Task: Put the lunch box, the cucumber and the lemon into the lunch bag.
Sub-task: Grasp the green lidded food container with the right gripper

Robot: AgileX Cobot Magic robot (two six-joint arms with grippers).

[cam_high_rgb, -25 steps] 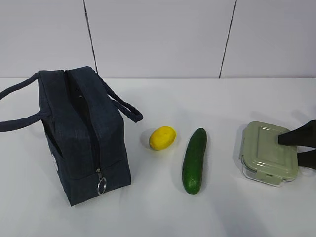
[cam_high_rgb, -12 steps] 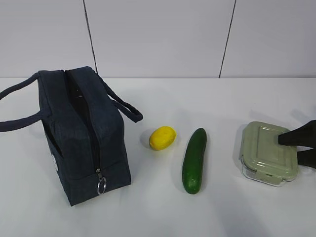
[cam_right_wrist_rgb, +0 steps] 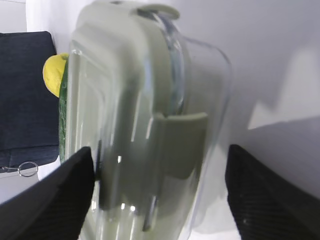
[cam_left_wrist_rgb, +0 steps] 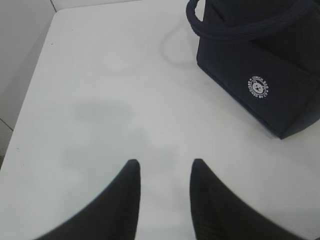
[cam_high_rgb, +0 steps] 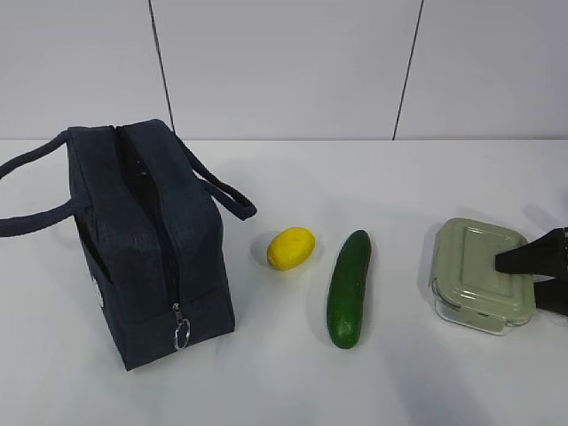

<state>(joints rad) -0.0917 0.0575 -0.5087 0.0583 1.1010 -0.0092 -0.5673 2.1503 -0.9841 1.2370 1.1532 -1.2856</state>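
Note:
The lunch box (cam_high_rgb: 475, 266), clear glass with a sage-green lid, sits at the right of the table. My right gripper (cam_high_rgb: 519, 277) straddles its right end, open: in the right wrist view the lunch box (cam_right_wrist_rgb: 135, 100) fills the gap of the right gripper (cam_right_wrist_rgb: 160, 155), with one finger against the lid and the other apart from the glass. The cucumber (cam_high_rgb: 349, 288) and the lemon (cam_high_rgb: 291, 248) lie in the middle. The navy lunch bag (cam_high_rgb: 151, 240) stands at the left. My left gripper (cam_left_wrist_rgb: 165, 165) hovers open over bare table beside the lunch bag (cam_left_wrist_rgb: 260, 75).
The bag's zipper ring pull (cam_high_rgb: 182, 335) hangs at its near end, and its loop handles (cam_high_rgb: 226, 191) spread to both sides. A white wall stands behind the white table (cam_high_rgb: 284, 390). The table's left edge (cam_left_wrist_rgb: 35, 100) shows in the left wrist view.
My right gripper has dropped a little lower over the lunch box's right end, its jaws narrowing slightly. The lunch box, cucumber, lemon and bag have not moved.

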